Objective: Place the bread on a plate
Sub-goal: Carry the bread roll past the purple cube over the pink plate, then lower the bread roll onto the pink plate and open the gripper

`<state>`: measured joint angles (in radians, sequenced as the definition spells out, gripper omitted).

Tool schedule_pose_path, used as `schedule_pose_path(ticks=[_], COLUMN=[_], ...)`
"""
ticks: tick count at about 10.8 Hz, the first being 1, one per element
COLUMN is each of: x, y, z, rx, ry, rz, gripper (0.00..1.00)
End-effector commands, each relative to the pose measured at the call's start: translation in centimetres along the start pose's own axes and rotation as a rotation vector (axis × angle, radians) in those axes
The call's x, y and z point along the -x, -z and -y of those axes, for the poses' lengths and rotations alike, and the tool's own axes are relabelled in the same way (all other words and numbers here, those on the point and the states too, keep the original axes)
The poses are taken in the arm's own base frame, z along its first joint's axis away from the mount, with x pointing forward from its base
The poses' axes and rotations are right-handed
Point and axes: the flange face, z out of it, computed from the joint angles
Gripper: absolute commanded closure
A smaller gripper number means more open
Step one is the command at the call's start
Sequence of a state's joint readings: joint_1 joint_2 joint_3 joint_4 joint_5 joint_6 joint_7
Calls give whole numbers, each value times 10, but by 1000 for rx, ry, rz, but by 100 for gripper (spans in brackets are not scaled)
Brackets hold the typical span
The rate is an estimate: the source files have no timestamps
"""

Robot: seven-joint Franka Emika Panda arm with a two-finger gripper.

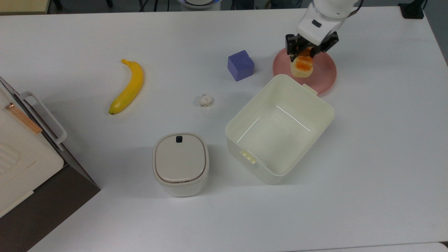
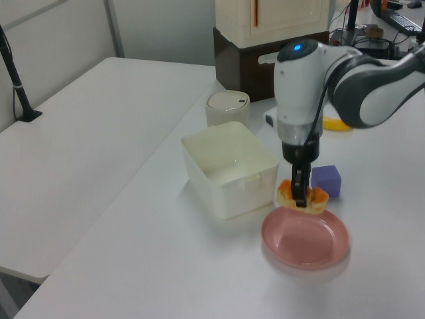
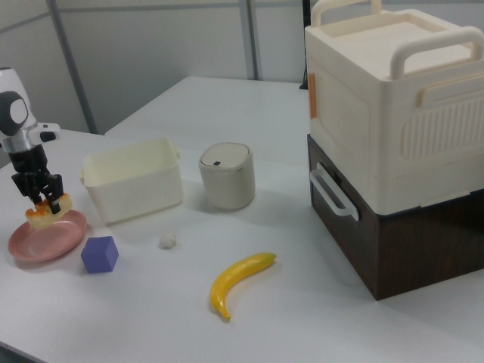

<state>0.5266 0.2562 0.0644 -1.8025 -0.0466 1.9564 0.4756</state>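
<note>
The bread (image 1: 302,65), an orange-topped roll with pale sides, hangs in the air with my gripper (image 1: 306,53) opening around it. It is over the pink plate (image 1: 323,75) in the top view. The left view has the bread (image 2: 302,197) just above the far rim of the plate (image 2: 305,238), with the gripper (image 2: 299,198) pointing straight down. From the right view the bread (image 3: 47,212) hovers a little above the plate (image 3: 47,237), under the gripper (image 3: 41,198).
A purple cube (image 1: 240,65) sits just to the top view's left of the plate. The cream tub (image 1: 279,128) stands right below the plate. A paper ball (image 1: 205,100), a banana (image 1: 128,87) and a lidded bin (image 1: 180,163) lie further left. A stacked cabinet (image 3: 395,144) fills the right view's right.
</note>
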Motion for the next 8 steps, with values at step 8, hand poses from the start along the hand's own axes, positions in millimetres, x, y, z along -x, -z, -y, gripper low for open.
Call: schedule_pose_path(ticks=[8], x=[17], y=[85], z=[-72], rx=[14], ry=[1], rz=[42], gripper=[0])
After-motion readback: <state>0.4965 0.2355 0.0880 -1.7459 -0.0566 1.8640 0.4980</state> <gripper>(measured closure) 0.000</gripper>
